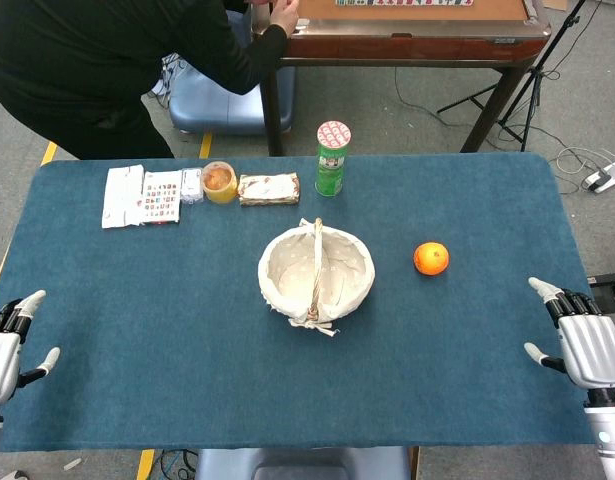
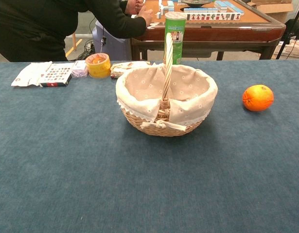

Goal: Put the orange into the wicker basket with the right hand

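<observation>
The orange [image 1: 431,258] [image 2: 257,97] lies on the blue table, a little to the right of the wicker basket [image 1: 315,271] [image 2: 139,109]. The basket has a pale cloth lining, an upright handle and nothing inside. My right hand [image 1: 585,341] hovers above the table's right edge, well away from the orange, fingers apart and holding nothing. At the left edge my left hand [image 1: 7,347] is also spread and empty. Neither hand shows in the chest view.
Along the far edge stand a green canister [image 1: 332,158], a wrapped snack [image 1: 268,188], a yellow cup [image 1: 219,182] and printed packets [image 1: 142,195]. A person in black [image 1: 107,70] leans over behind the table's far left, by a brown table [image 1: 417,40].
</observation>
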